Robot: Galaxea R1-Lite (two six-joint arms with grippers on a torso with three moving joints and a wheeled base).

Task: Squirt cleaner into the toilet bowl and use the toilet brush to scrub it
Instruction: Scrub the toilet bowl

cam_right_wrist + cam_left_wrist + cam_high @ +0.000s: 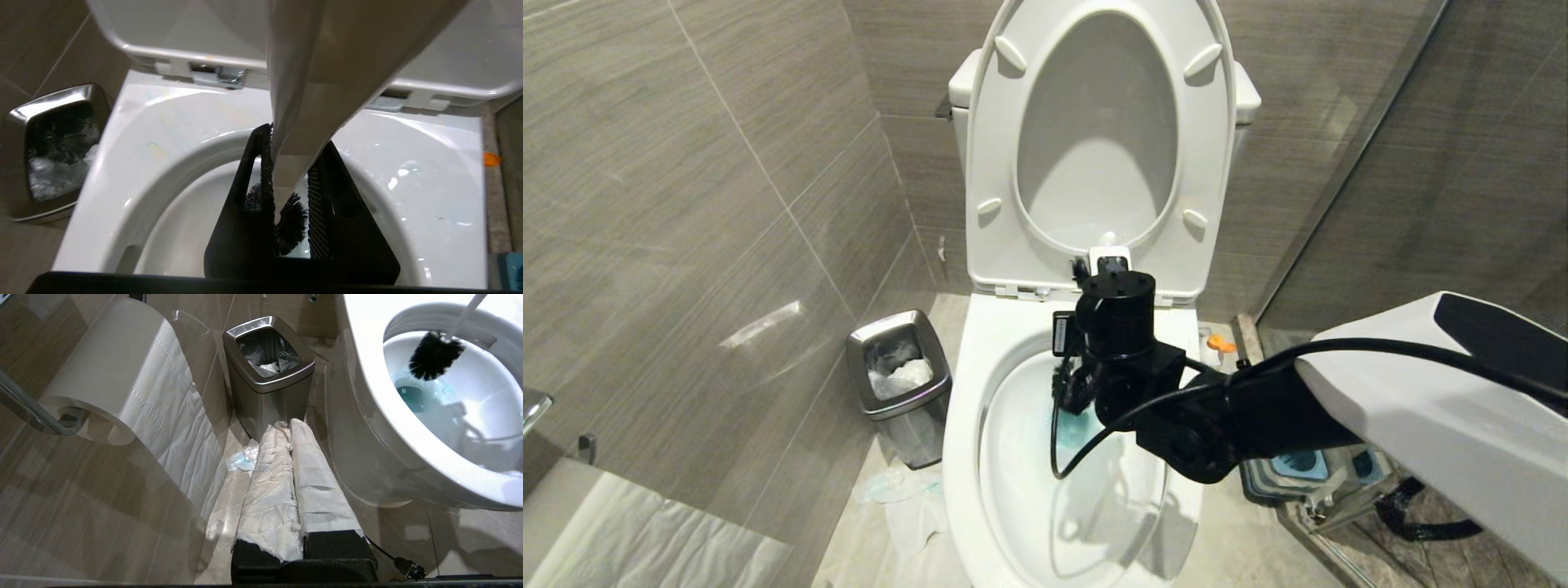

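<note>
Grey-tiled bathroom stall, your right arm reaching over the open toilet bowl [980, 343].

Your right gripper [286, 179] has its fingers clamped on the whitish handle of the toilet brush [434, 355], whose black bristle head hangs inside the basin just above the teal-blue water. Seat and lid stand upright against the far wall. Left of the bowl sits a steel bin [898, 384], with a paper roll [118, 375] nearer you. Your left gripper [286, 428], paper-wrapped fingers pressed together and empty, points at the bin.
</note>
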